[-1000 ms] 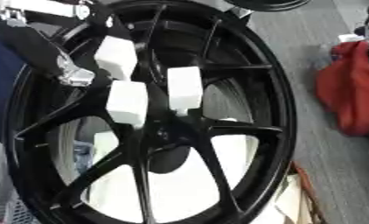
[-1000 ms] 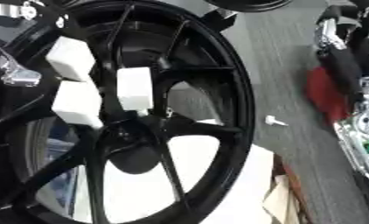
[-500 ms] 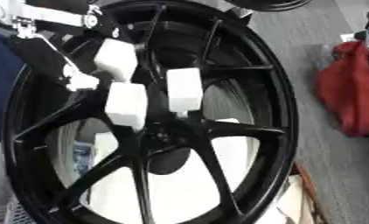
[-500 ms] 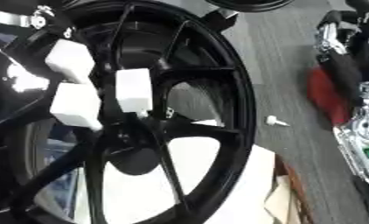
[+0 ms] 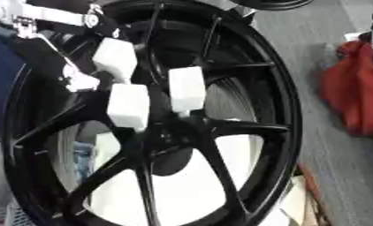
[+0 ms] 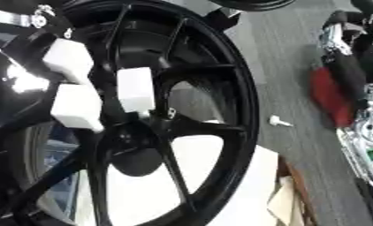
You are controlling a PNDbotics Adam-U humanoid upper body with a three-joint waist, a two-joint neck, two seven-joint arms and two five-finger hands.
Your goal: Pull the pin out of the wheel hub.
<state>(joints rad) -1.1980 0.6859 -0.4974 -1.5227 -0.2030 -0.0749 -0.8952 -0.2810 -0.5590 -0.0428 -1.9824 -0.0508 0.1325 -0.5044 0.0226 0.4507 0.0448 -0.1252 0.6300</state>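
One black wheel hub (image 5: 220,128) is filling most of both views, its spokes running out from a dark centre to the rim. The left hand (image 5: 81,81) is reaching in from the hub's upper left, with its fingers closing on a white cube. Two more white cubes (image 5: 186,88) are lying over the spokes just above the hub's centre. The cube nearest the centre is resting on the hub. The pin itself is not showing clearly among the spokes, so whether any cube is touching it cannot be told. A small white piece (image 6: 279,121) is lying on the grey floor (image 6: 290,75) just right of the hub's rim. A red bundle (image 5: 352,88) is sitting farther right of the hub. The right arm (image 6: 346,66) is showing beyond that at the view's edge, and the state of its hand cannot be told.
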